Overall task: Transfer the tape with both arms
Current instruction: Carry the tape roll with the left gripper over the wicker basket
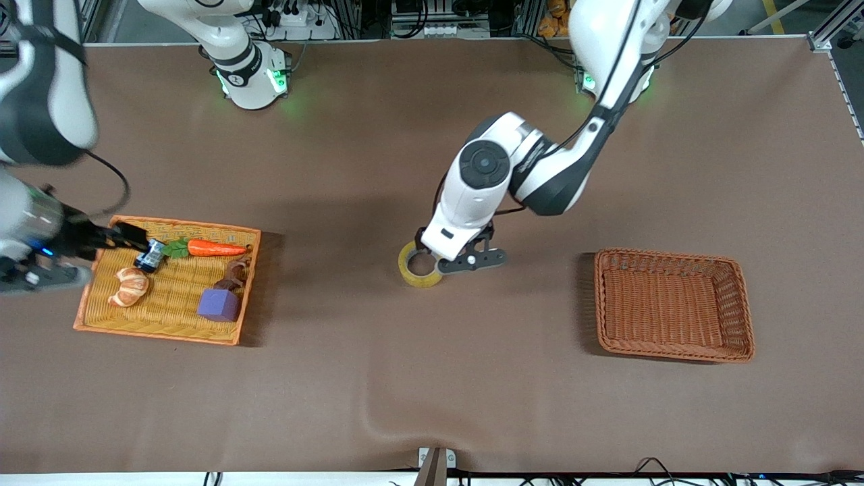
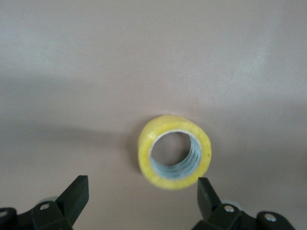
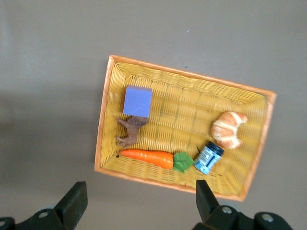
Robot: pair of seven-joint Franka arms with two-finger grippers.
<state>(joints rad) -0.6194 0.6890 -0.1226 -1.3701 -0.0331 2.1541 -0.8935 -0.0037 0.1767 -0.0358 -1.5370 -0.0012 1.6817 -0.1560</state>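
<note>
The left gripper [image 1: 451,262] hides part of the tape [image 1: 414,270].

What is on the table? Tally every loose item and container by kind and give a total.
Baskets: 2, yellow basket and brown basket
Tape rolls: 1, tape
Carrots: 1, carrot
Croissants: 1, croissant
Purple cubes: 1, purple cube
Blue cans: 1, blue can
Brown animal figures: 1, brown figure
Total: 8
</note>
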